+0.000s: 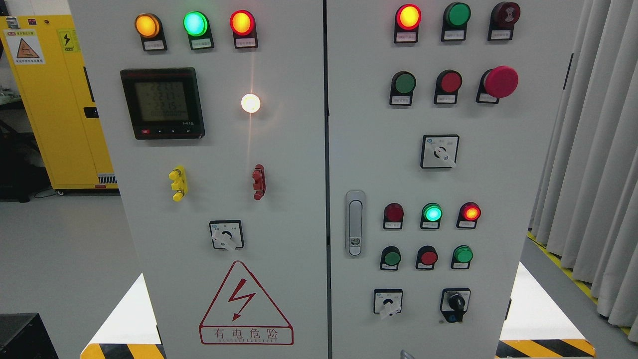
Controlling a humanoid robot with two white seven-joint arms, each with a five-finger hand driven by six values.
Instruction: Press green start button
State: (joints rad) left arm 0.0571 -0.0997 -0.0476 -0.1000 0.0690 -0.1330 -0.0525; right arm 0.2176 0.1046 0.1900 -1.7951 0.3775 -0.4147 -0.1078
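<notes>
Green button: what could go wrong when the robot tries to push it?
It might pick the wrong one: several green buttons look alike, such as the upper one and a lower one. Red buttons sit right beside them, and the big red mushroom button is near. No hand shows yet.

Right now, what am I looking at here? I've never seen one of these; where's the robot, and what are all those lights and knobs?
This is the view from a camera on a humanoid robot's head. Neither of its hands shows, so nothing is held. It faces a grey electrical cabinet with two doors. There are lit lamps along the top, a meter screen showing numbers, rotary switches, a big red mushroom button and a lightning warning sign. Its job is pressing a green start button; several green buttons sit on the right door, such as this one. I can't read the labels.
</notes>
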